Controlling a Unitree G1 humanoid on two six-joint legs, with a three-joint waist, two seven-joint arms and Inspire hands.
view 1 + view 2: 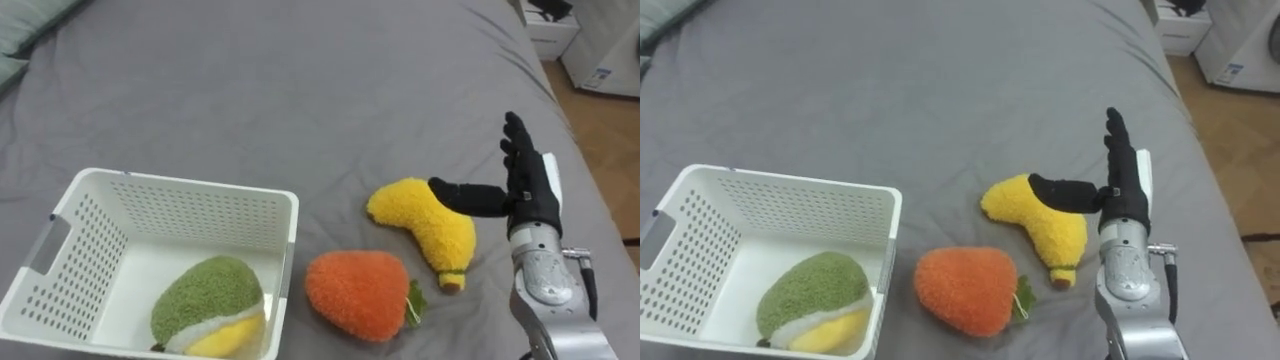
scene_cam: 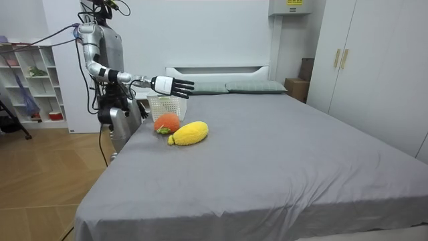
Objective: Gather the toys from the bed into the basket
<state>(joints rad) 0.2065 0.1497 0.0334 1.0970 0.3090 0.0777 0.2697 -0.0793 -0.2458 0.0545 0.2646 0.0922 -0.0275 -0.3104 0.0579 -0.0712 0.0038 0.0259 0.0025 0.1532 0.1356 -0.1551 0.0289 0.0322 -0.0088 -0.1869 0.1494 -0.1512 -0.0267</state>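
You are holding your right hand (image 1: 533, 198) released, fingers straight, just right of the yellow banana plush (image 1: 428, 232), which is lying diagonally on the bed (image 1: 300, 80), stem end toward you.

Counted three plush toys: one green-and-yellow toy (image 1: 205, 300) inside the basket (image 1: 180, 185), plus one orange toy (image 1: 357, 292) and one yellow toy (image 1: 425, 228) out on the bed (image 1: 300, 90). Logged one white basket and one grey-covered bed. Noted two pillows (image 2: 257, 87) at its head. Saw one right hand (image 1: 525, 190), fingers straight. Marked one shelf unit (image 2: 30, 80) by the wall.
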